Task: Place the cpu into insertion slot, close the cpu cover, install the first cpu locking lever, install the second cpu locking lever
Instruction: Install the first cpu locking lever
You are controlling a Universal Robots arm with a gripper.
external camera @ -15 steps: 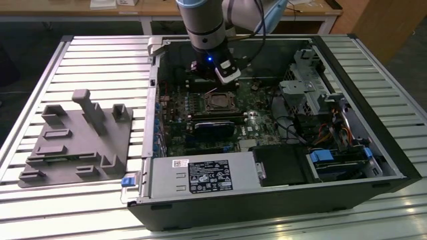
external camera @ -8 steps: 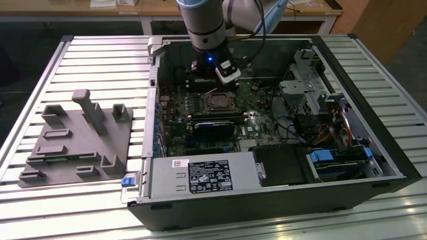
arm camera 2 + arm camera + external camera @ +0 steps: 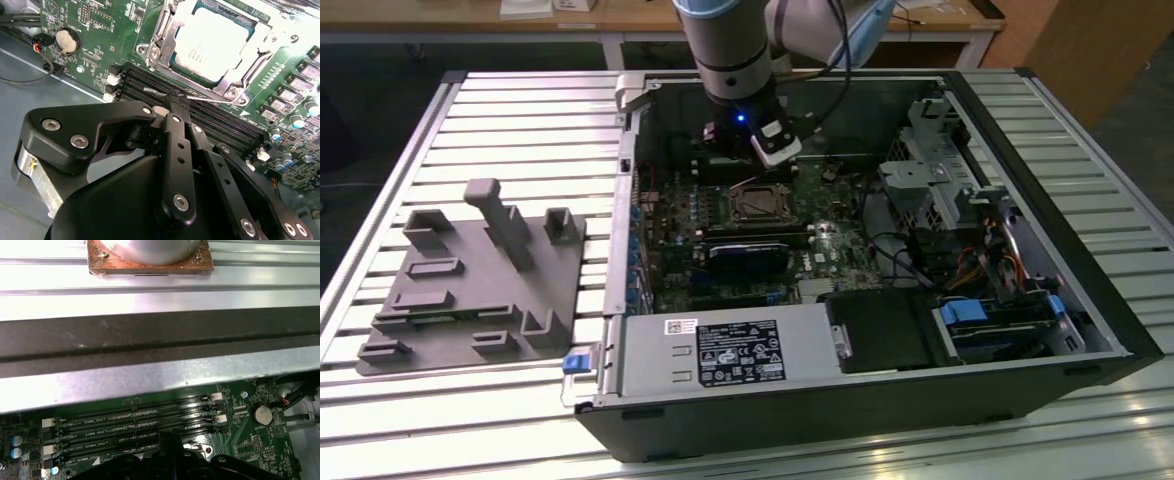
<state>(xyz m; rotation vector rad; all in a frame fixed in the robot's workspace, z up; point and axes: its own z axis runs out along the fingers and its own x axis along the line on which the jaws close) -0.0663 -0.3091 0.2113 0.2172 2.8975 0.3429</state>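
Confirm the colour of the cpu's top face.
The cpu is pale silvery-tan metal; clearest in the second wrist view.

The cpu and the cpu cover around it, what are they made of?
The cpu: its top looks like metal, pale silvery and matt, with a soft even sheen. The cpu cover: seemingly bare steel, shinier, with bright glints on its thin bent edges.
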